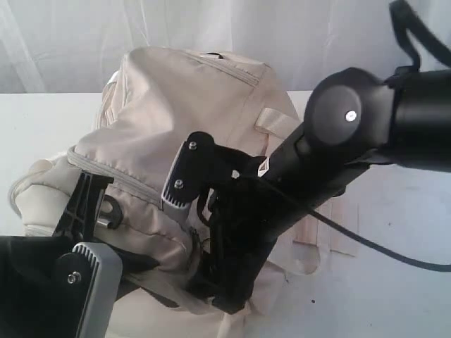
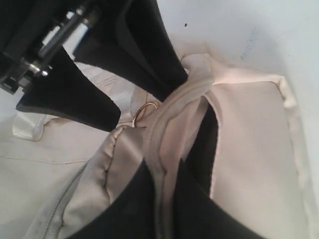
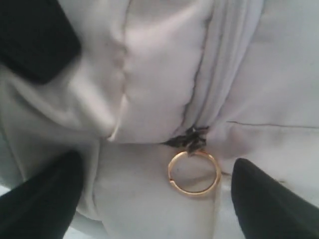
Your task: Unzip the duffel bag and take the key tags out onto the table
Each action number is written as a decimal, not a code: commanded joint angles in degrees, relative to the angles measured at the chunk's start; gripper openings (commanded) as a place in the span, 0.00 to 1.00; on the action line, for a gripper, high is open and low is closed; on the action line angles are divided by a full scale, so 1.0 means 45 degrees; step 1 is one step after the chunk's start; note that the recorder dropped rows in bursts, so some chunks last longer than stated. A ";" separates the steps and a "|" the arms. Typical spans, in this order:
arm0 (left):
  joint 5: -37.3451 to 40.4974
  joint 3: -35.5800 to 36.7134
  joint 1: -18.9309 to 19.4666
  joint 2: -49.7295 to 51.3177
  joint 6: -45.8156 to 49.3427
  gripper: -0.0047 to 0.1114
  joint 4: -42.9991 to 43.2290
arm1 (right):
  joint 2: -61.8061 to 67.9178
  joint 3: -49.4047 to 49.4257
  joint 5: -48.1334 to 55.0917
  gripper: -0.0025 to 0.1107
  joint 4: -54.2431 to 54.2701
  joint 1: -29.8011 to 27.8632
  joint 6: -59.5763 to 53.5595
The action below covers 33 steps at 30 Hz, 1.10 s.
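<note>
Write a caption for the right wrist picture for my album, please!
Open right gripper straddling the gold zipper ring on the cream duffel bag.

White sheer curtain hangs behind — soft, even light throughout.

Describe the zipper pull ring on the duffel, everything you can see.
The zipper pull ring is a thin, round, gold-coloured metal loop with a shiny finish. It is linked to a small dark slider where a seam line ends, and it lies flat against the cream fabric of the duffel bag. The right gripper is open, with one black finger on each side of the ring and neither touching it. Only the slider and the fabric are in contact with it.
</note>
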 commanded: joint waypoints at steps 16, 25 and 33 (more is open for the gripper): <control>0.0051 0.0055 -0.0067 -0.0185 -0.0139 0.04 -0.0206 | 0.1435 -0.0063 -0.0999 0.62 -0.2759 0.0298 0.0526; 0.0051 0.0055 -0.0067 -0.0185 -0.0139 0.04 -0.0206 | 0.1435 -0.0063 -0.1448 0.62 -0.3696 0.0298 0.1312; 0.0051 0.0055 -0.0067 -0.0185 -0.0139 0.04 -0.0206 | 0.1435 -0.0063 -0.2607 0.62 -0.3343 0.0298 0.1429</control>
